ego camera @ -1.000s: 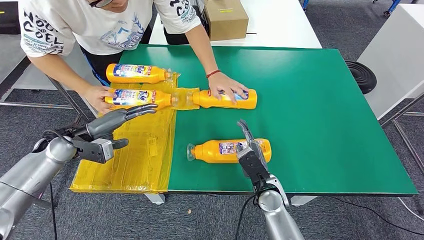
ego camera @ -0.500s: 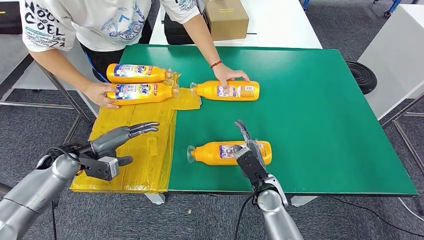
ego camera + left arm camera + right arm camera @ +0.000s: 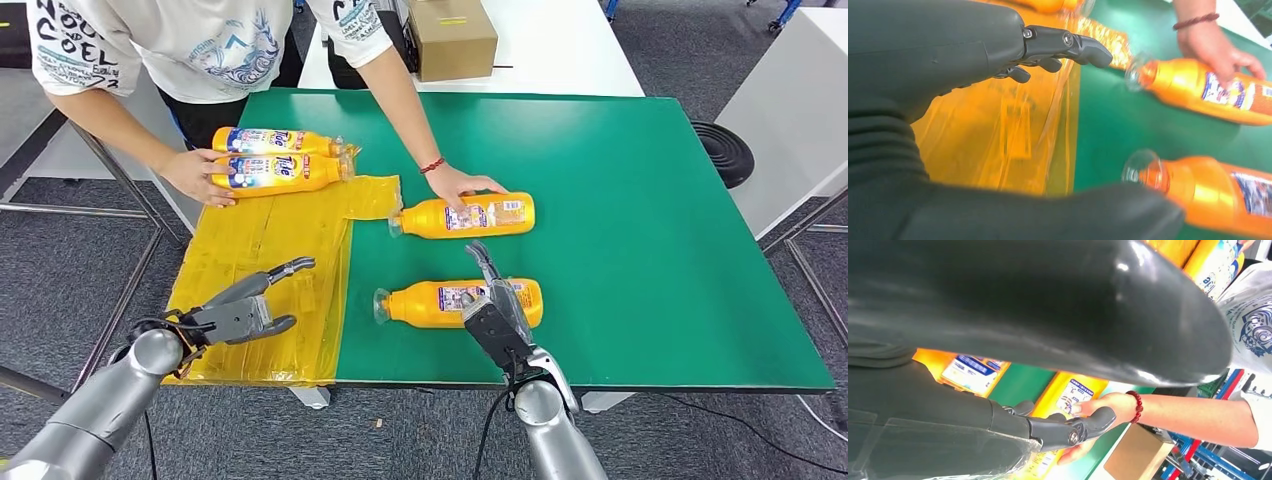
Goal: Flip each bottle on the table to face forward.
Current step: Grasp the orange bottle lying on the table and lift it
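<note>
Lying flat: four orange plastic bottles | nearest bottle (image 3: 458,302) by your table's front edge, label up | second bottle (image 3: 465,216) under a person's hand (image 3: 458,185) | two on yellow film (image 3: 265,290), far-left corner | left hand (image 3: 243,310) released, fingers extended above film | right hand (image 3: 497,310) over nearest bottle, grip unclear

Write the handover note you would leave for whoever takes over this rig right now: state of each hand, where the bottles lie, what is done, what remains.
Left hand: open, holding nothing, above the yellow plastic sheet.
Right hand: fingers apart over the near bottle; no grasp visible.
Near bottle lies on the green mat, cap towards the sheet.
Middle bottle lies beyond it under a person's hand.
Two far bottles lie by the person's other hand.
Done: cannot tell from the labels.
Left: probably turn the near bottle, then check the rest.
</note>
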Motion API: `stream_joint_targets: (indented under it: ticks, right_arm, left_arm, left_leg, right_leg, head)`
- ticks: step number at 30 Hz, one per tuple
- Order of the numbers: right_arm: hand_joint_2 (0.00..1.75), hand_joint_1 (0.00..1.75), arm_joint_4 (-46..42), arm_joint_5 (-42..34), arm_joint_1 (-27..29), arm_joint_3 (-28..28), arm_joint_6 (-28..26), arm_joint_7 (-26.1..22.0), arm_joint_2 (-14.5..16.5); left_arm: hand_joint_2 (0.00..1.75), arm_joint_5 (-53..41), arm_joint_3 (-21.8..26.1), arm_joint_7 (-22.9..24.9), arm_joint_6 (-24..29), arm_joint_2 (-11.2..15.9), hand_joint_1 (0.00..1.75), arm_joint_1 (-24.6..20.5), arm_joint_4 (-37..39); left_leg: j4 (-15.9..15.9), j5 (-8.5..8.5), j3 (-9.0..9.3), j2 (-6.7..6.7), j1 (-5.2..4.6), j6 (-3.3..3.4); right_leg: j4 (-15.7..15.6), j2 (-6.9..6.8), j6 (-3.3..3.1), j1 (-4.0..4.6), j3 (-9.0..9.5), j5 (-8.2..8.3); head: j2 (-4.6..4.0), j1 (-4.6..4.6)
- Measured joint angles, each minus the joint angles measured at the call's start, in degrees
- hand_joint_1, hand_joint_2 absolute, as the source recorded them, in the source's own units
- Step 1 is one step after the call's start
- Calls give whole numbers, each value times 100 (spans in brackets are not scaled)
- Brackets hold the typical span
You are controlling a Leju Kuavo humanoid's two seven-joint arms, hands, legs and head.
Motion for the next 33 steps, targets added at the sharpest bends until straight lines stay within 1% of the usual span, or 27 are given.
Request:
stream_joint_targets:
  ticks: [9, 11, 14, 16, 21, 23, 25, 27, 29, 30, 33]
  right_arm:
    - [0, 0, 2, 11, 0, 10, 0, 0, -2]
    - [0, 0, 3, 21, -1, 14, -1, 0, -3]
    - [0, 0, 25, 161, -13, 53, -45, 22, -13]
    - [0, 0, 73, 342, -41, 107, -130, 73, -35]
    - [0, 0, 157, 808, -186, 296, -270, 358, -173]
    - [0, 0, 185, 1032, -312, 387, -205, 577, -237]
    - [0, 0, 255, 1354, -511, 518, -39, 898, -326]
    - [87, 0, 342, 1626, -732, 659, 128, 1143, -461]
    - [175, 0, 415, 1747, -953, 769, 245, 1232, -620]
    - [175, 0, 457, 1771, -1077, 821, 294, 1252, -703]
    - [175, 0, 642, 1752, -1505, 973, 367, 1224, -920]
  left_arm:
    - [175, 67, 64, 31, 9, -86, 0, 62, 108]
    - [175, 145, 69, 106, -25, -97, 0, 69, 129]
    - [175, 541, 108, 323, -128, -134, 0, 131, 196]
    - [175, 898, 123, 377, -147, -172, 0, 186, 293]
    - [175, 1587, 112, 322, 73, -252, 0, 206, 642]
    - [175, 1759, 115, 341, 240, -297, 0, 208, 775]
    - [175, 1920, 156, 345, 499, -365, 0, 254, 866]
    - [175, 2019, 254, 223, 901, -453, 0, 380, 876]
    - [175, 2109, 401, -29, 1276, -572, 0, 565, 814]
    - [175, 2212, 498, -177, 1388, -647, 0, 660, 763]
    - [175, 2730, 832, -601, 1490, -958, 0, 914, 559]
  left_leg:
    - [0, 1, 0, -1, 0, 0]
    - [0, 1, -1, -1, 0, 0]
    - [0, 0, -1, 0, 0, 0]
    - [0, 0, -1, 0, 0, 0]
    - [0, 0, -1, 0, 0, 0]
    - [0, 1, -1, 1, 0, 0]
    - [0, 1, -1, 2, 0, 0]
    - [0, 2, -1, 1, -1, 0]
    - [1, 3, -2, -1, -2, 1]
    - [1, 3, -3, -1, -3, 1]
    - [1, 2, -6, -3, -8, 2]
  right_leg:
    - [1, 0, 0, 0, 1, 0]
    - [1, 0, 0, 0, 2, 0]
    - [1, 1, 0, 0, 1, 0]
    - [0, 0, 0, 0, 0, 0]
    - [0, 0, 0, 0, 0, 0]
    - [1, 1, 0, 0, 0, 1]
    - [1, 1, 1, -1, 1, 3]
    - [0, 1, 1, -1, 1, 4]
    - [0, 0, 2, -3, 1, 4]
    - [0, 0, 2, -4, 1, 4]
    - [-1, -1, 3, -7, 1, 4]
  head:
    - [0, -1]
    - [0, -1]
    - [0, -1]
    - [0, -1]
    - [0, -1]
    - [0, 0]
    - [0, -1]
    - [0, -1]
    - [0, 0]
    - [0, -1]
    - [0, -1]
